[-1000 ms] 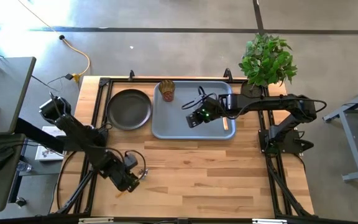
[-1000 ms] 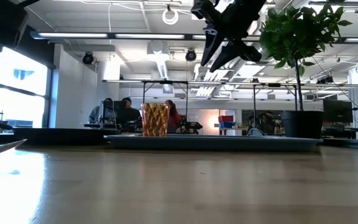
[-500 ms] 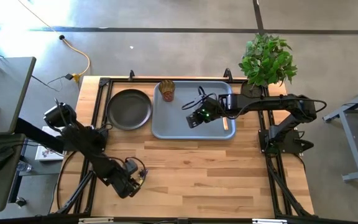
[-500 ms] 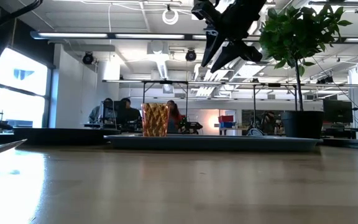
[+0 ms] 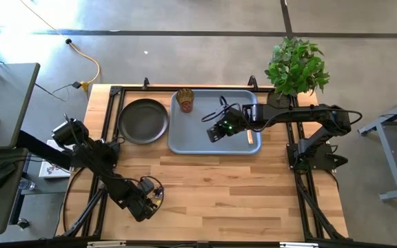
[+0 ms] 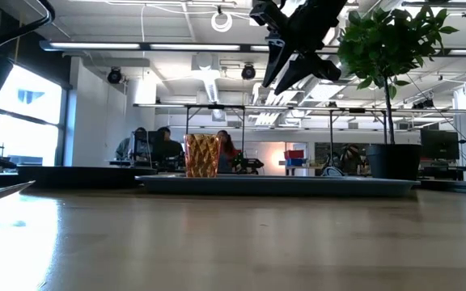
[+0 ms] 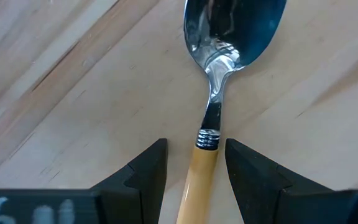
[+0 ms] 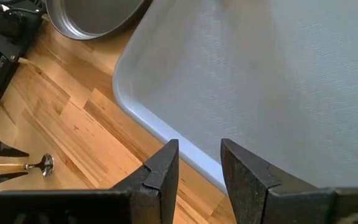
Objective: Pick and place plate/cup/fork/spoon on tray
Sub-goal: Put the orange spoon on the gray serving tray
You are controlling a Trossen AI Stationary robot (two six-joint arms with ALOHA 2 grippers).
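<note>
Looking straight down: left claw low over the near-left part of the wooden surface; right claw above the tray. Plate on the surface just left of the tray; cup in the tray's far-left corner; fork near its right edge.

Level across the surface: cup upright on the tray, right claw high above.

Left wrist: spoon flat on the wood, fingers spread either side of its handle, whether touching unclear.

Right wrist: fingers apart, pinching nothing, over the tray edge.
</note>
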